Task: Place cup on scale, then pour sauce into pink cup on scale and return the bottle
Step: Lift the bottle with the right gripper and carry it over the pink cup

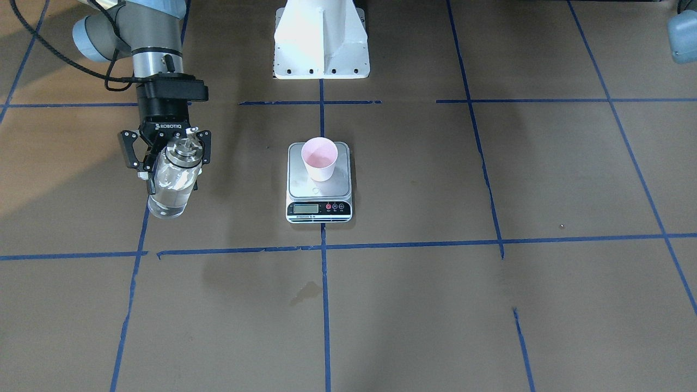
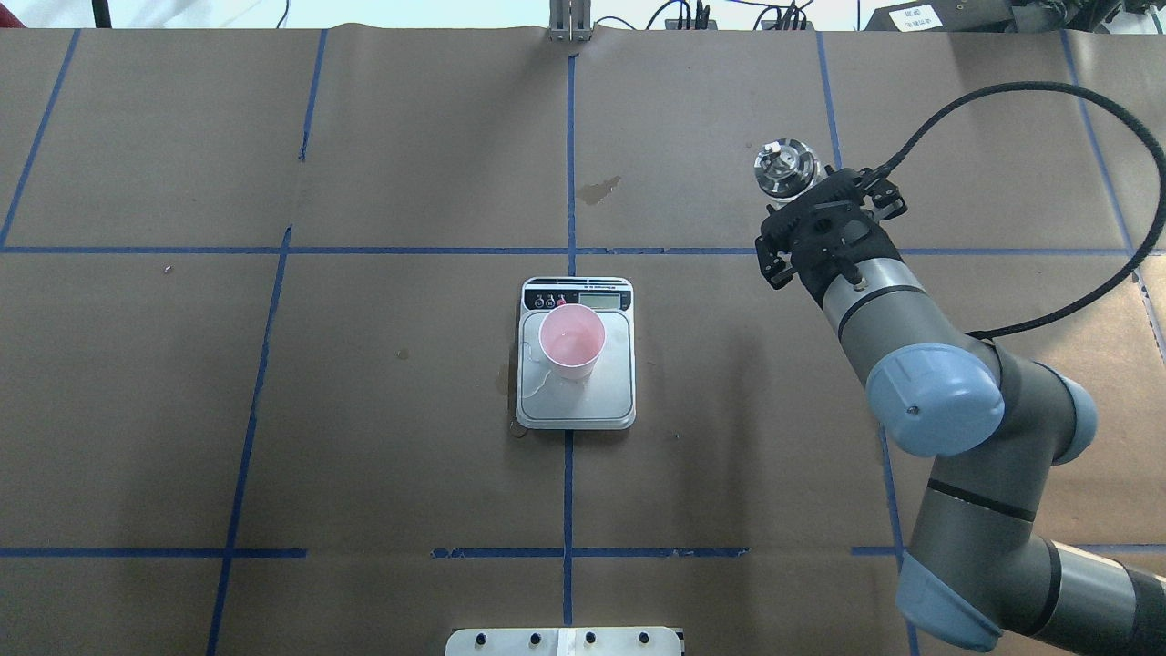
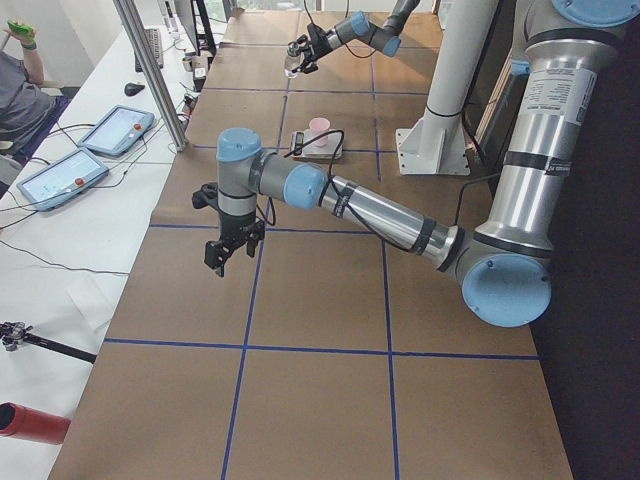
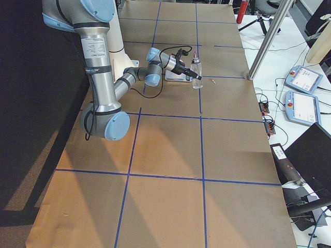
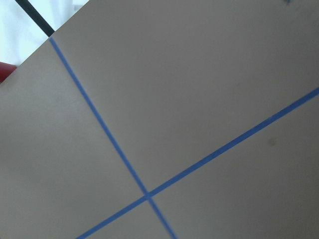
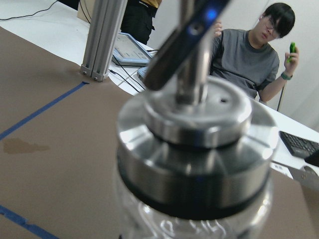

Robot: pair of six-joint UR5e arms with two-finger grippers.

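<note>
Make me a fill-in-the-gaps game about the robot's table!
The ____ cup stands on the scale. The right gripper is shut on the ____. The tape lines on the table are ____.
Missing words: pink; bottle; blue.

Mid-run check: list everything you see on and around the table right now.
cup: one, pale pink, upright on the scale's platform
scale: one, silver and white, table centre
bottle: one, clear glass, silver cap, held off to the scale's side
sauce: clear liquid, inside the bottle
stain: one, dark, on the paper on the operators' side of the scale
table: one, brown paper, blue tape grid
people: two, one in a grey shirt, past the table's edge
right pincer: black, shut on the bottle
left pincer: black, over bare paper; open
</note>
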